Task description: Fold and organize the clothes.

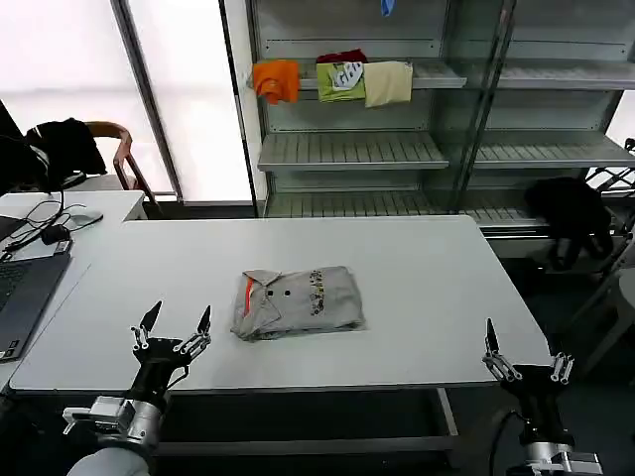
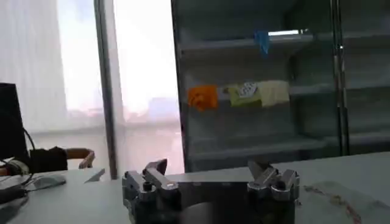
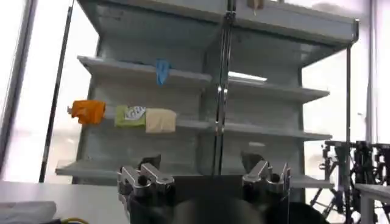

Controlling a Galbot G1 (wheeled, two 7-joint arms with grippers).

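Shirt [image 1: 297, 301], grey and already folded into a compact rectangle, lies mid-table just beyond and inward of the left gripper [image 1: 177, 323], whose fingers stand spread and empty at the near edge. The right gripper [image 1: 526, 359] waits well apart at the near right corner, fingers likewise spread; both, I judge, are held clear so the fold stays undisturbed.

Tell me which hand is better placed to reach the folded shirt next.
Probably left: the left hand is open over the table, close beside the shirt. The right hand, also open, sits beyond the table's corner.
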